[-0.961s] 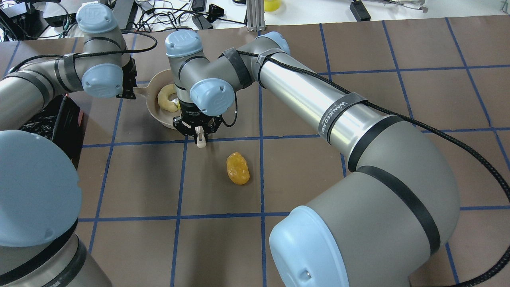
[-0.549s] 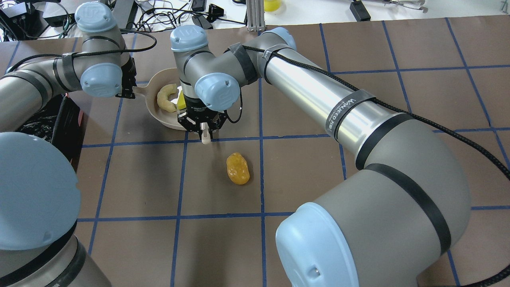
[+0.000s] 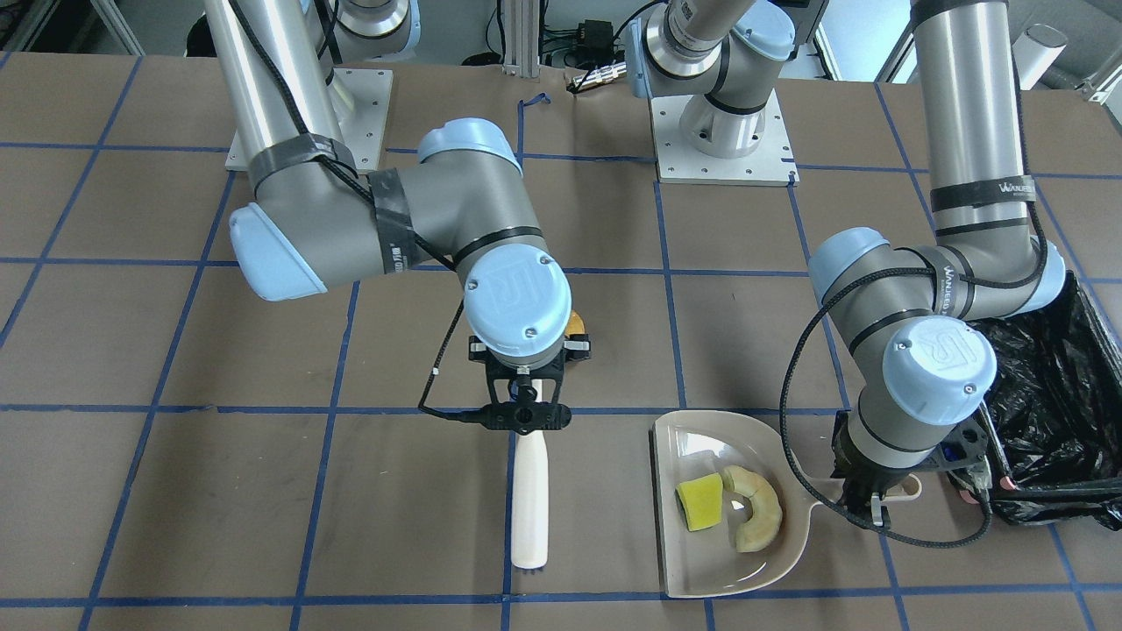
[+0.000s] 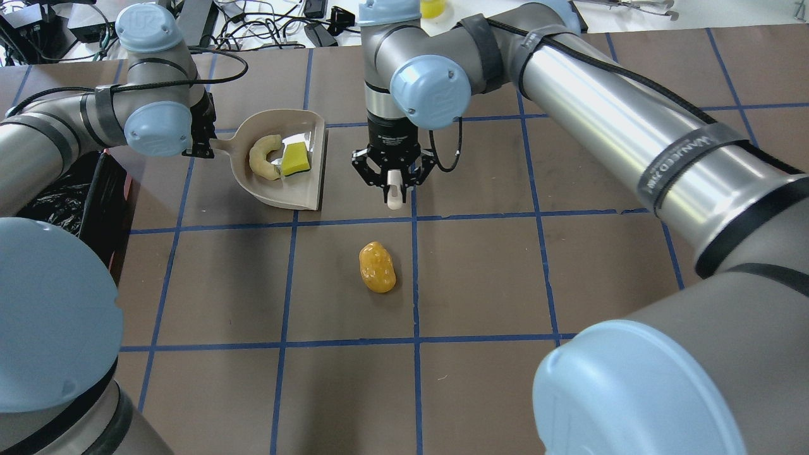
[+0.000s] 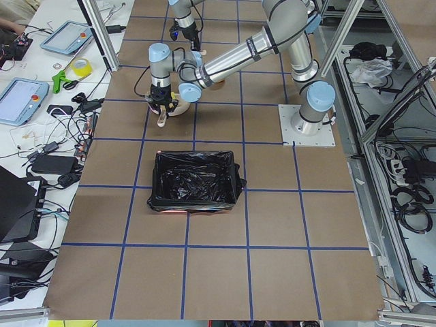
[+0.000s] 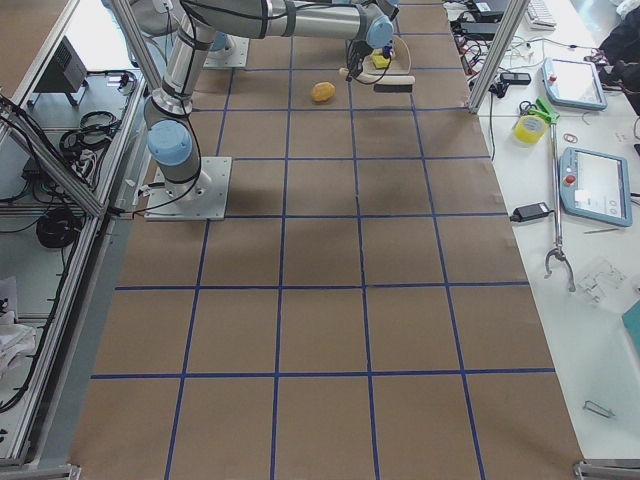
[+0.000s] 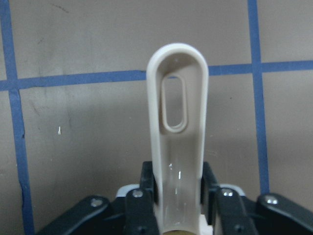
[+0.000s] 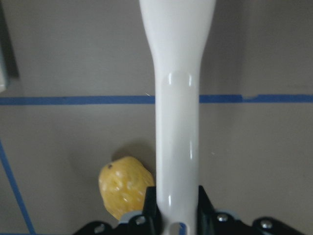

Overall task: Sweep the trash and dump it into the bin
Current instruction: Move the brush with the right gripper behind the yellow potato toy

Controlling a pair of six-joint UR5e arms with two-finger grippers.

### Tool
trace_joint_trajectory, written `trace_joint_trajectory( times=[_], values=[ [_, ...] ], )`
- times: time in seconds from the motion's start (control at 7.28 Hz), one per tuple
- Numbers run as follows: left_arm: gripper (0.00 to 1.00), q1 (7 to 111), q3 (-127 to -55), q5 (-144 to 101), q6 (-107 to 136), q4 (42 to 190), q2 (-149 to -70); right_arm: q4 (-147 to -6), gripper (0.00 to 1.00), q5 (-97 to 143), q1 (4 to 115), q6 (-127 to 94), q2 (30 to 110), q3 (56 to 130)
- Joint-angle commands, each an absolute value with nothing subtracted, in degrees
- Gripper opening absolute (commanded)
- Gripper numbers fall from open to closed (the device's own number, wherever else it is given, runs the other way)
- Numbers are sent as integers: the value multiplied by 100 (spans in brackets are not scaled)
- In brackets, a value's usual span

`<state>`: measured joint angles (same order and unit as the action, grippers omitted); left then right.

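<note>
My left gripper (image 4: 201, 144) is shut on the handle (image 7: 177, 127) of a beige dustpan (image 4: 278, 189) resting on the table. A curved tan croissant piece (image 4: 260, 161) and a yellow sponge wedge (image 4: 294, 159) of the trash lie in the pan. To the pan's right, my right gripper (image 4: 394, 183) is shut on a white brush handle (image 3: 530, 499), which lies level and points away from the robot. The golden-brown potato lump (image 4: 377, 267) sits alone on the mat, nearer the robot than the brush. The bin (image 5: 195, 180), lined with a black bag, stands beside my left arm.
The brown mat carries a blue tape grid. Cables, tablets and tools lie on the white bench past the table's far edge (image 4: 480, 19). Both arm bases (image 3: 719, 140) are bolted at the robot side. The bin's pink edge (image 4: 128, 186) shows near the left forearm.
My right arm has carried the brush from the dustpan's mouth to the right and slightly farther away, uncovering the pan's contents. The left arm, pan and potato lump stayed put.
</note>
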<state>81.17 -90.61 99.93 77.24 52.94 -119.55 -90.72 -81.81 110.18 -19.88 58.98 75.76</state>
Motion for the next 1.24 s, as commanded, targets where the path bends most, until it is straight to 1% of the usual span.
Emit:
trace_joint_trajectory(
  times=[0.0, 0.27, 0.41, 0.69, 0.96, 1.1],
  values=[
    [0, 8182, -9542, 9792, 7708, 5300, -11577, -9018, 1, -8314, 10837, -1960, 7026, 9011],
    [0, 8165, -10053, 9782, 7708, 5326, -11173, -9236, 0, -8166, 10881, -2039, 7898, 10295],
    [0, 8113, -10324, 9782, 7699, 5361, -10953, -9237, 0, -8165, 10977, -2109, 8188, 10692],
    [0, 8121, -10843, 9852, 7708, 5361, -10575, -9455, 0, -8148, 11396, -3010, 8236, 10837],
    [0, 8104, -11379, 9862, 7752, 5327, -10276, -9588, 0, -7692, 11881, -3968, 7982, 10828],
    [0, 8095, -11512, 9853, 7787, 5300, -10187, -9859, 0, -7630, 11987, -4199, 7859, 10854]
  ],
)
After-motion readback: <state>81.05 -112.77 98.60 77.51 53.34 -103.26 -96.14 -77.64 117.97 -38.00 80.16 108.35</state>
